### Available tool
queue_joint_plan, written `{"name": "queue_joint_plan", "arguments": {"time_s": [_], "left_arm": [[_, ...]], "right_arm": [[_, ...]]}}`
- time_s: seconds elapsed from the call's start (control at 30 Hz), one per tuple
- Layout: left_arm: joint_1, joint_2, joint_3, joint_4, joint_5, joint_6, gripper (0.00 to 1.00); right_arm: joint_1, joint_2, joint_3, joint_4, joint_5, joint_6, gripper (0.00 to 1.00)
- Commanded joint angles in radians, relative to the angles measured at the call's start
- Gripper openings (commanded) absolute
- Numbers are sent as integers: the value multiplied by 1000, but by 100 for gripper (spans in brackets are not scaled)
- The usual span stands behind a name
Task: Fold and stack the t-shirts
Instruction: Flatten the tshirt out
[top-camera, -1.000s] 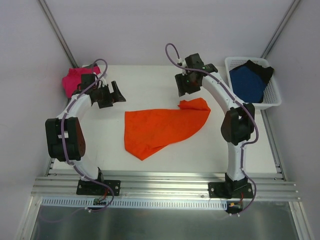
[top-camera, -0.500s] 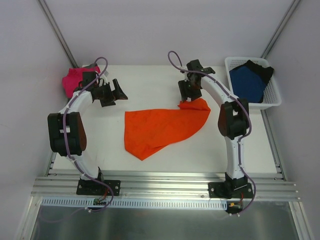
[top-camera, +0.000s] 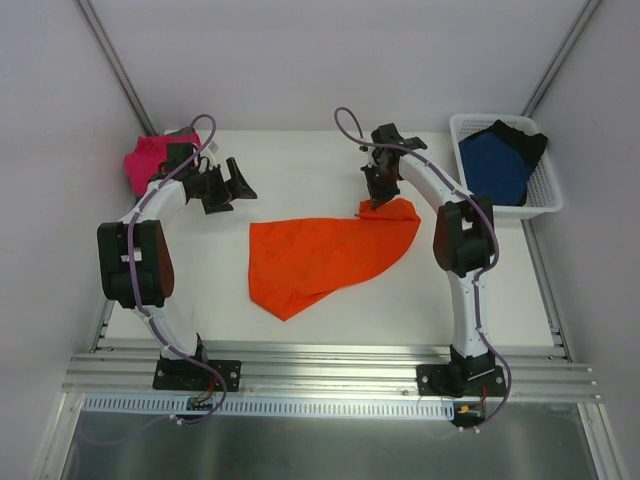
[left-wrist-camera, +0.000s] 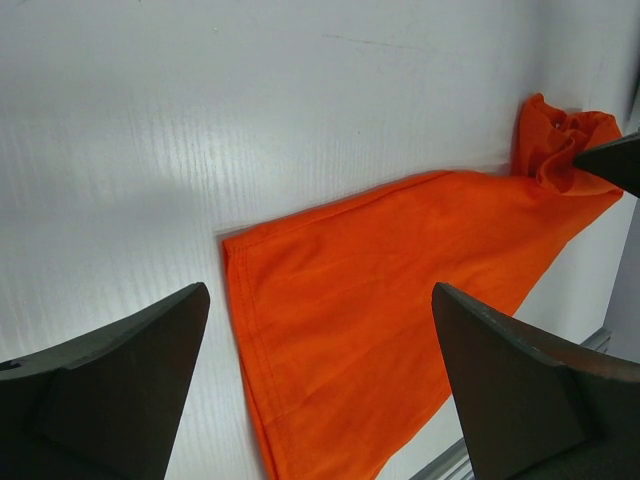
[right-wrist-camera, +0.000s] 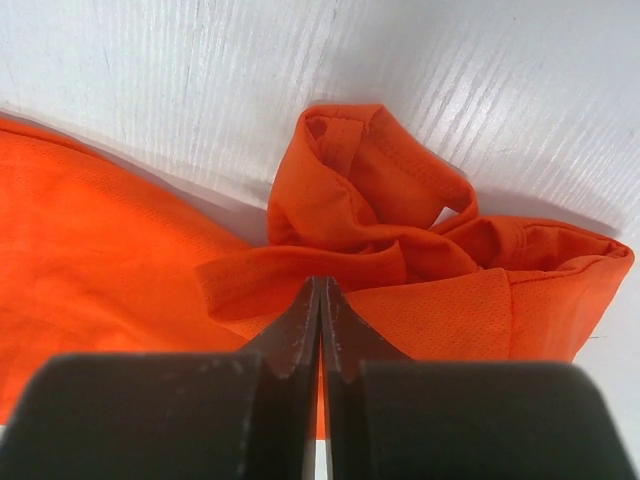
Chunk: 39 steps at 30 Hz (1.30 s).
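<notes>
A bright orange t-shirt lies spread mid-table, its far right corner bunched into folds. My right gripper is down on that bunched corner, shut, its tips pinching a fold of the orange cloth. My left gripper hovers wide open above the table, behind the shirt's left end, holding nothing. A magenta-pink t-shirt sits crumpled at the far left corner. A dark blue t-shirt and a black one lie in the basket.
The white mesh basket stands at the far right of the table. An aluminium rail with both arm bases runs along the near edge. Walls close in on the left, right and back.
My right gripper has come down onto the bunched corner of the orange t-shirt and shut on it. The left gripper has edged slightly to the right, still open.
</notes>
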Motion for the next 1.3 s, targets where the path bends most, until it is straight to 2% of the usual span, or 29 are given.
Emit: {"name": "queue_joint_plan", "arguments": {"time_s": [0.0,0.2,0.37,0.5,0.53,0.6,0.63,0.7,0.93,1.07,1.27], "left_arm": [[6,3,45,-14,35,-21,95],[5,1,57,-14,58,-35,95],[6,10,76,-17,78,-47,96],[6,29,85,-20,84,-63,97],[6,33,88,-21,90,-69,97],[6,39,91,-24,98,-80,98],[8,43,96,-23,102,-81,98],[11,44,97,-26,104,-86,99],[14,33,70,-35,99,-46,99],[16,24,59,-57,87,-8,99],[17,32,68,-72,89,-17,99]], "right_arm": [[5,-98,9,-30,16,-5,1],[13,-242,-114,-94,-2,7,1],[26,-427,-354,-129,-23,21,1],[36,-474,-418,-111,-16,23,4],[34,-471,-410,-106,-11,24,21],[36,-425,-335,-99,6,24,44],[36,-403,-298,-99,9,23,59],[34,-350,-192,-97,9,17,65],[46,-138,25,-71,10,18,66],[54,-71,17,-68,-11,21,66],[57,-63,-52,-79,-40,21,67]]}}
